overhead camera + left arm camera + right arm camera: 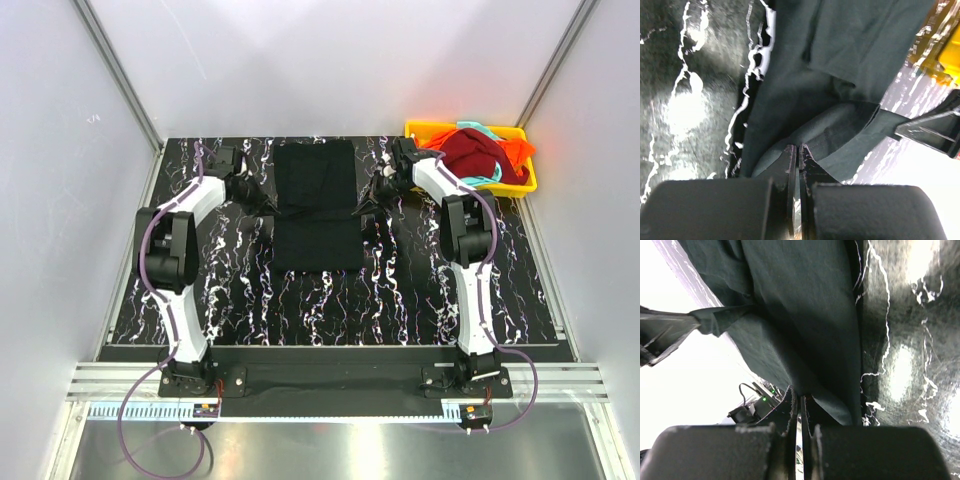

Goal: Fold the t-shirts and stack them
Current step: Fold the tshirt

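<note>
A black t-shirt lies lengthwise on the marbled table, folded into a wide rectangle. My left gripper is shut on its left edge, the cloth pinched at the fingertips. Across from it, my right gripper is shut on the right edge. Between the two the black fabric is lifted and pulled a little taut. A dark red t-shirt, an orange one and a teal one are heaped together at the back right.
The heap sits in a shallow yellow tray at the table's back right corner. White walls with metal rails enclose the table on three sides. The arm bases stand at the near edge.
</note>
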Controlling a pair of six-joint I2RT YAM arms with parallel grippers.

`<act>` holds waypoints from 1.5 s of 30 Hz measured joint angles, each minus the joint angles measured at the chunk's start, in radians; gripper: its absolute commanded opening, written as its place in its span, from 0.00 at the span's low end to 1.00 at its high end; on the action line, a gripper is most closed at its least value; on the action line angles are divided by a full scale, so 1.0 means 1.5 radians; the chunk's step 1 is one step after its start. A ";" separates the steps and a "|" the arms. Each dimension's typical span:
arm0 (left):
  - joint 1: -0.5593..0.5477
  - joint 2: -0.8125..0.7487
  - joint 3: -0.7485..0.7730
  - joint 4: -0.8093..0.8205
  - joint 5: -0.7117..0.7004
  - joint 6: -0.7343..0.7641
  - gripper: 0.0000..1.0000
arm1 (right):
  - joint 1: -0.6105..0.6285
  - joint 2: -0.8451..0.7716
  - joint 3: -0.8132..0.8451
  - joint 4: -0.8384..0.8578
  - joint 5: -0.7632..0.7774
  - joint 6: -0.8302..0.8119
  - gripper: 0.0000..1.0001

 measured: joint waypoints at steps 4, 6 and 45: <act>0.002 0.024 0.002 -0.002 0.000 0.000 0.00 | 0.000 0.016 0.021 -0.002 -0.002 0.000 0.02; 0.005 0.034 0.009 -0.004 0.001 0.001 0.00 | -0.001 0.024 0.032 -0.003 -0.004 0.000 0.04; -0.084 -0.102 -0.258 0.161 0.102 0.059 0.23 | 0.138 -0.131 -0.219 0.016 0.208 -0.025 0.25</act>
